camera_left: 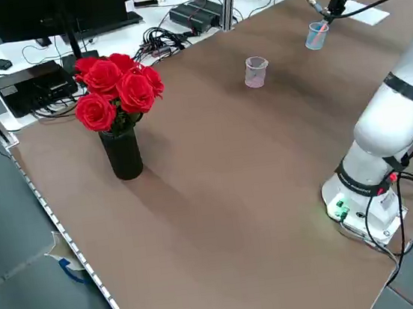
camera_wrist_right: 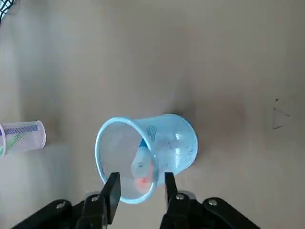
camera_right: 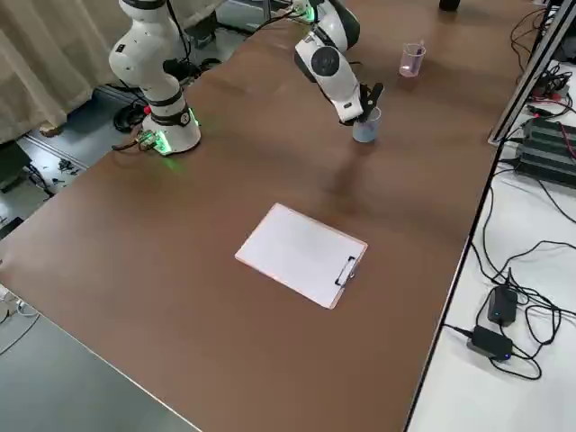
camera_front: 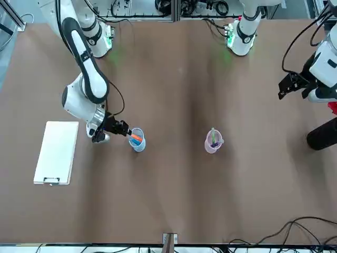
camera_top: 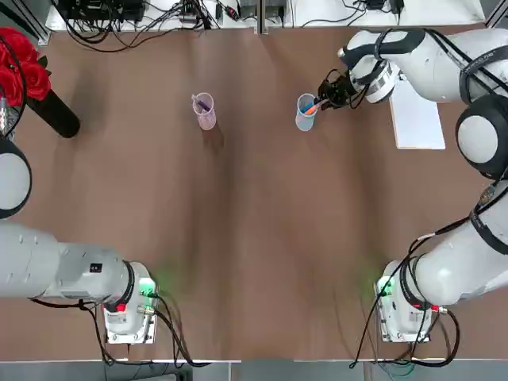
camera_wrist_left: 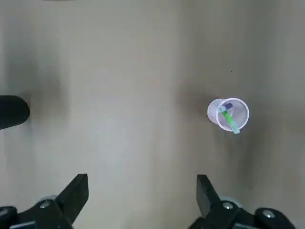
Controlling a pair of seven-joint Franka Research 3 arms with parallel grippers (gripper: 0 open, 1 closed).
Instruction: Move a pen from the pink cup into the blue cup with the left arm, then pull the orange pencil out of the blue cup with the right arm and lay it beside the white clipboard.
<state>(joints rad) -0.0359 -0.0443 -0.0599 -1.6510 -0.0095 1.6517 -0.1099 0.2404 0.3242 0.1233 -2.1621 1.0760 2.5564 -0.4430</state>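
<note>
The blue cup [camera_top: 305, 113] [camera_wrist_right: 157, 152] stands left of the white clipboard [camera_top: 417, 119] [camera_front: 56, 152]. The orange pencil [camera_wrist_right: 141, 182] leans in it, with a blue pen [camera_top: 309, 105] beside it. My right gripper [camera_wrist_right: 141, 177] [camera_top: 324, 97] is open over the cup's rim, one finger on each side of the pencil's top with a small gap to it. The pink cup [camera_top: 205, 112] [camera_wrist_left: 228, 114] holds a purple pen and a green one. My left gripper [camera_wrist_left: 142, 177] [camera_front: 287, 87] hangs open and high near the table's left edge, holding nothing.
A black vase of red roses [camera_top: 28, 75] [camera_left: 116, 109] stands at the far left corner. Cables and power boxes [camera_top: 159, 20] lie beyond the table's far edge. Both arm bases [camera_top: 131, 309] sit at the near edge.
</note>
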